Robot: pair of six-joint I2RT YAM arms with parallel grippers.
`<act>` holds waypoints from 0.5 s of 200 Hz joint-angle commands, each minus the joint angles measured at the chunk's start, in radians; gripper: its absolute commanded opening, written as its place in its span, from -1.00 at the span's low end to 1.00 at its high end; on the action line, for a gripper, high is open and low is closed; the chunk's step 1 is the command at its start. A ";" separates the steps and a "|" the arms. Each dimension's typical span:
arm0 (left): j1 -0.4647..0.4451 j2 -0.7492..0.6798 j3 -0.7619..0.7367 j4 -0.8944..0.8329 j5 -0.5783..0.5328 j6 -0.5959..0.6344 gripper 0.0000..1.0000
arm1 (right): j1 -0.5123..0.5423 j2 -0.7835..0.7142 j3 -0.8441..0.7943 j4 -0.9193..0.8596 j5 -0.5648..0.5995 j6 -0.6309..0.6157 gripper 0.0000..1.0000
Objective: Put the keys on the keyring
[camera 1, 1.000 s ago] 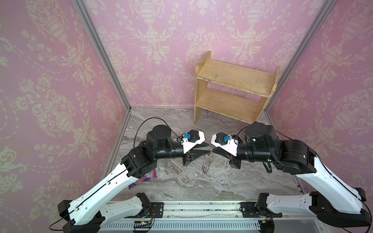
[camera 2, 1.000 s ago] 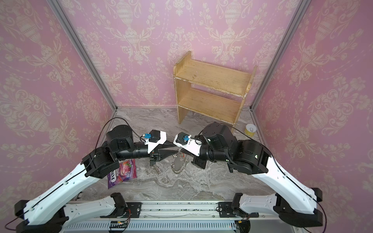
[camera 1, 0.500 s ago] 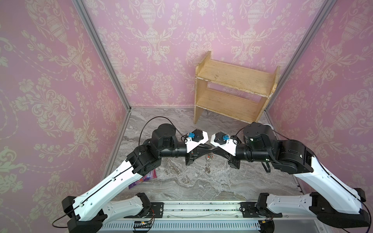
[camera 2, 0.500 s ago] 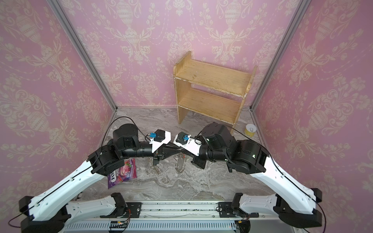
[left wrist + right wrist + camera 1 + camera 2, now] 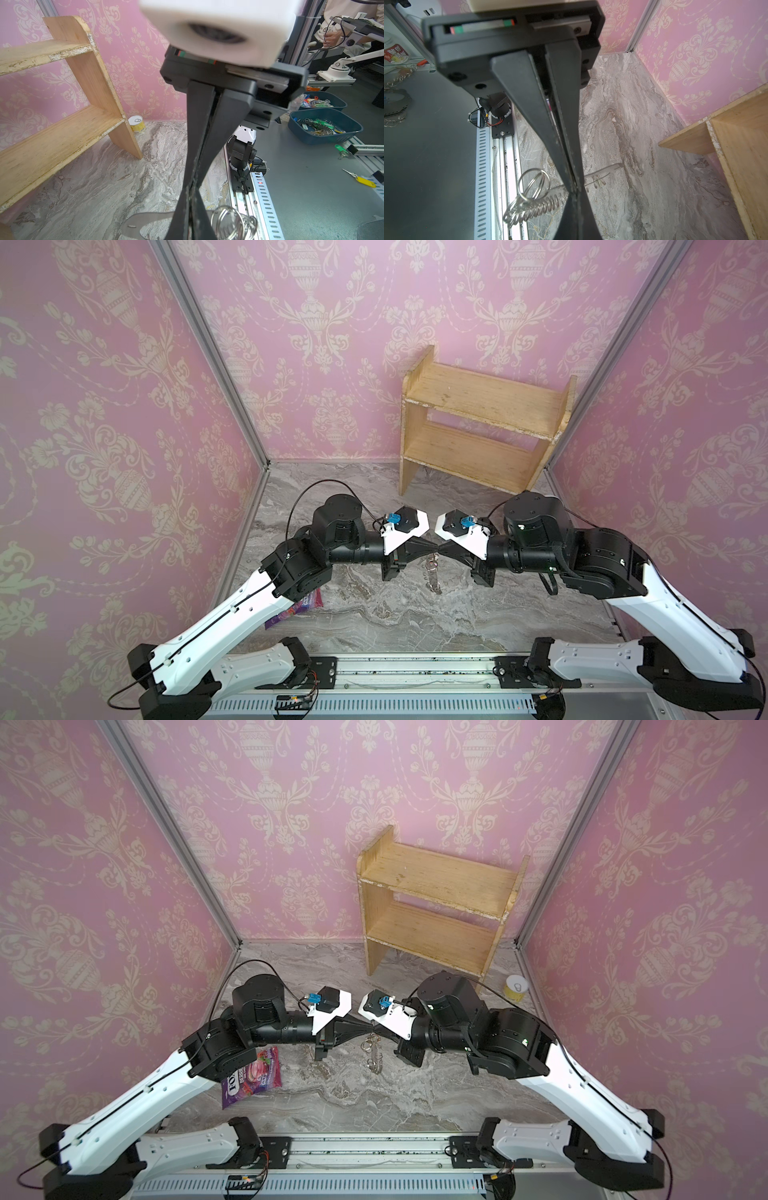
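- Right pincer (image 5: 575, 193): closed tight on the edge of the keyring (image 5: 550, 202), holding it in the air in front of the wooden shelf (image 5: 482, 423).
- Left pincer (image 5: 190, 192): narrowed to nothing and set tip to tip with the right one. It seems to nip the same band, though the fingers hide the exact contact.
- Keyring, in both top views (image 5: 434, 574) (image 5: 374, 1052): a flat curved band hanging down from the meeting tips, its bunch of wire rings dangling clear of the marble worktop (image 5: 374, 614).
- Likely reason for the double grip: pinched at one spot and lifted, the band hangs steady with its rings free. That would suit passing it across or taking a better hold.
- Keys: none shows in either pincer or on the worktop in front of the shelf, so threading looks not yet begun.
- Spare keys (image 5: 362, 179) with coloured tags lie on a grey surface outside the pink walls, well apart from the shelf.
- Yellow can (image 5: 516, 989): upright just beside the shelf's right leg, out of the way.
- Purple sweet packet (image 5: 251, 1077): flat on the worktop, well apart from the shelf, under the left arm.
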 commanded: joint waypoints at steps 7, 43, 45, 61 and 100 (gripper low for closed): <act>0.004 -0.002 -0.007 -0.008 0.017 -0.004 -0.81 | -0.004 -0.031 -0.003 0.078 -0.011 0.014 -1.00; 0.004 0.005 0.002 -0.018 0.018 -0.002 -0.88 | -0.004 -0.034 -0.009 0.089 -0.019 0.017 -1.00; 0.004 0.007 0.003 -0.019 0.018 -0.002 -0.88 | -0.004 -0.034 -0.009 0.089 -0.019 0.016 -1.00; 0.004 0.011 0.002 -0.022 0.020 0.000 -0.94 | -0.004 -0.042 -0.013 0.095 -0.013 0.017 -1.00; 0.002 0.011 -0.009 0.002 0.033 0.001 -1.00 | -0.004 -0.042 -0.021 0.107 -0.027 0.021 -1.00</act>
